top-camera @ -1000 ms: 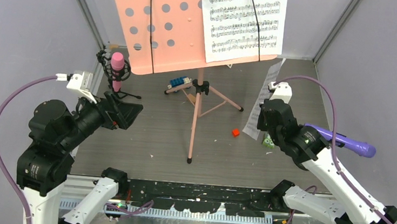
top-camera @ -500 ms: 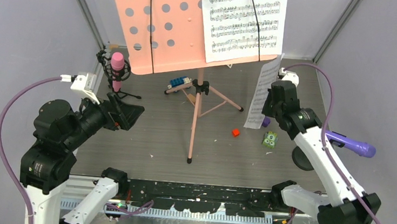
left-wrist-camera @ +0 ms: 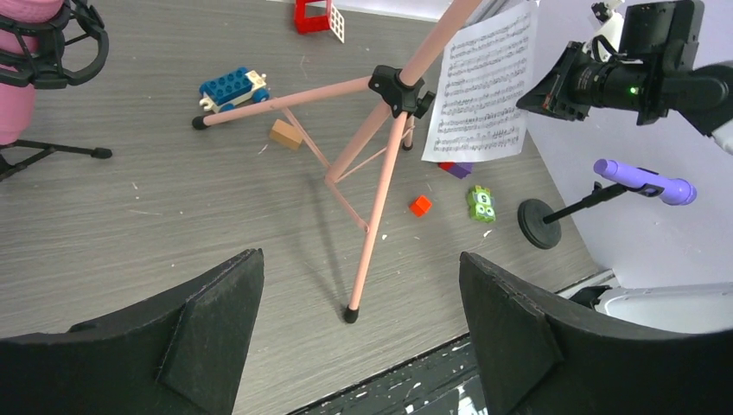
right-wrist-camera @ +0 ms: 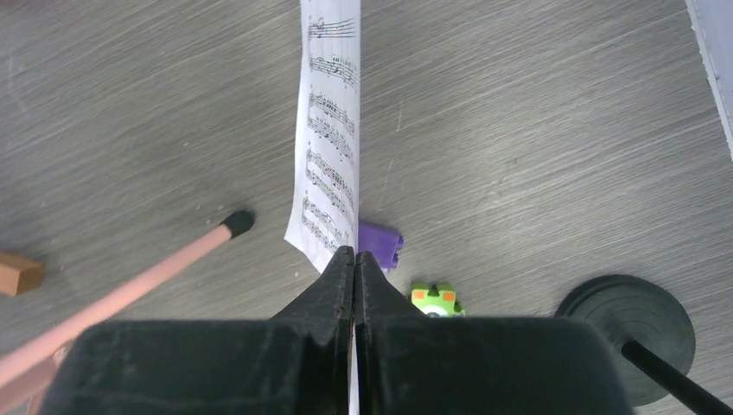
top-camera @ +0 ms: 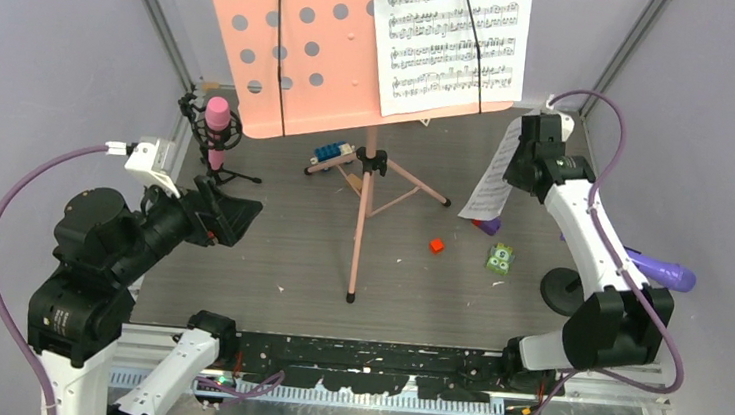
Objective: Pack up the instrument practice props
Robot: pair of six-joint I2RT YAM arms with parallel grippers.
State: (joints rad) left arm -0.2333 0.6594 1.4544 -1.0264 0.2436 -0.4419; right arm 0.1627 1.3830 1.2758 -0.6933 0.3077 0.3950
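Observation:
The pink perforated music rack (top-camera: 293,40) stands on pink tripod legs (top-camera: 363,207) at the back centre, with a white sheet-music page (top-camera: 448,39) clipped to it. My right gripper (top-camera: 520,159) is shut on a second sheet-music page (top-camera: 491,183) and holds it hanging above the floor; it also shows in the right wrist view (right-wrist-camera: 333,156) and left wrist view (left-wrist-camera: 481,86). The pink microphone (top-camera: 216,129) sits in its black mount at the left. The purple microphone (top-camera: 661,268) sits on a black round-based mount (top-camera: 561,290) at the right. My left gripper (left-wrist-camera: 359,333) is open and empty.
A blue toy car (top-camera: 329,152) and a tan block (left-wrist-camera: 285,133) lie near the tripod. A red block (top-camera: 435,245), a green block (top-camera: 500,258) and a purple block (right-wrist-camera: 380,242) lie on the floor. Grey walls close both sides.
My right gripper has carried the loose sheet-music page lower, back and to the right. The left arm has barely moved.

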